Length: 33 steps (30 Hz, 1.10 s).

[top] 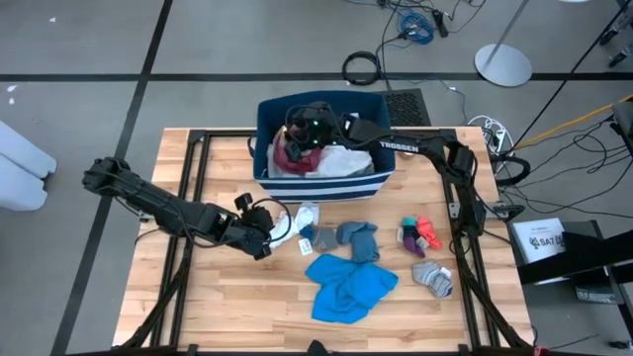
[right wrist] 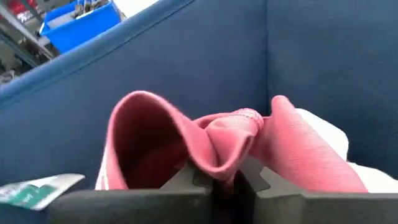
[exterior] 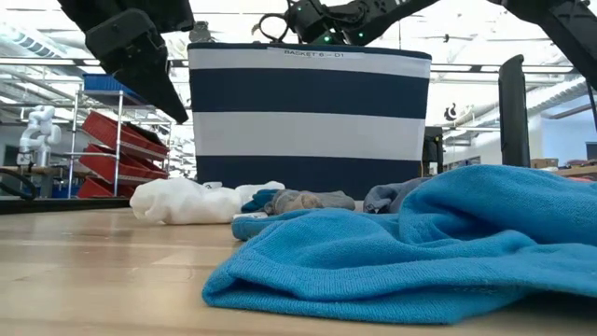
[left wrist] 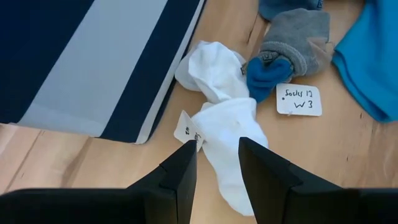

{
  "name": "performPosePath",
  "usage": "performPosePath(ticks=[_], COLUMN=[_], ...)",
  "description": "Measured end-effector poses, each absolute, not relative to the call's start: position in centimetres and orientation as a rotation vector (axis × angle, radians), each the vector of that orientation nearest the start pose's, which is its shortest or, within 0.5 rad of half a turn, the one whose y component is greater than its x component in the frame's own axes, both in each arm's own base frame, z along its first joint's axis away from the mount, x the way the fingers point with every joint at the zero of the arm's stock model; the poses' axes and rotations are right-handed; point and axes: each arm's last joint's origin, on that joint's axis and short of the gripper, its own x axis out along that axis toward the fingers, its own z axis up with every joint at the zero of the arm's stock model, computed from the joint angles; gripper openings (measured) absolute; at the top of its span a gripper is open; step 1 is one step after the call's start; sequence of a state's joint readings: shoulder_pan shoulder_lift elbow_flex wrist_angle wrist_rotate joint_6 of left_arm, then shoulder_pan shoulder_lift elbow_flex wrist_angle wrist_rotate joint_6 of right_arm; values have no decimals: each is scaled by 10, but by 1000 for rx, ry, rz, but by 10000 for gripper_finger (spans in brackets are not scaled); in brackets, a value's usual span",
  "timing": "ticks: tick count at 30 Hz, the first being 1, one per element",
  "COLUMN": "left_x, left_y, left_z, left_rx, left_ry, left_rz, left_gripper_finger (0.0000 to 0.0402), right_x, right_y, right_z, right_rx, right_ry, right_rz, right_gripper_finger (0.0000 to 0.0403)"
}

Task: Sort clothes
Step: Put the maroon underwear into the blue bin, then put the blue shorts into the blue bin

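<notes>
A navy bin with white stripes point(top: 321, 183) stands at the table's far middle. My right gripper point(right wrist: 219, 177) reaches into it from the right and is shut on a red garment point(top: 289, 153), beside a white garment point(top: 341, 160) in the bin. My left gripper point(left wrist: 214, 162) hovers open above a pair of white socks point(left wrist: 224, 124) that lie on the table in front of the bin, touching nothing. A bright blue garment point(top: 348, 287) lies crumpled toward the near edge. Grey and blue socks point(top: 358, 239) lie between it and the bin. My right gripper pinches a bunched fold of the red garment point(right wrist: 224, 155) between its two fingers. The fingers slant down into the bin from the table's right side. The cloth spreads out past the fingertips in loose folds. Whether it is clear of the bin's contents I cannot tell.
A paper tag point(left wrist: 299, 99) lies by the grey sock. Colourful small socks point(top: 419, 235) and a grey sock point(top: 432, 277) lie at the right of the table. Bare wood shows at the near left. The bin's tall wall point(exterior: 308, 112) stands just beyond the white socks.
</notes>
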State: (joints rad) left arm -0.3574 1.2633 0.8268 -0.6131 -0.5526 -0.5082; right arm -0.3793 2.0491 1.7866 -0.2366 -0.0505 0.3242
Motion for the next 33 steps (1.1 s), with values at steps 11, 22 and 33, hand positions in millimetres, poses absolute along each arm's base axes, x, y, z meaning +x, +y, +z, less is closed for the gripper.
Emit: performPosePath(ticks=[11, 22, 33], left_x=[224, 224, 224], left_y=[-67, -67, -68], left_z=[226, 226, 226], left_rx=[-7, -9, -21], left_ry=[862, 862, 865], left_rz=[405, 405, 399], left_gripper_finger=[129, 129, 129], right_x=[434, 414, 375], right_y=[-177, -169, -146], right_z=[312, 370, 425], right_rx=[398, 326, 317], right_ry=[428, 576, 699], right_rz=[-403, -385, -366], right_gripper_finger=[168, 222, 217])
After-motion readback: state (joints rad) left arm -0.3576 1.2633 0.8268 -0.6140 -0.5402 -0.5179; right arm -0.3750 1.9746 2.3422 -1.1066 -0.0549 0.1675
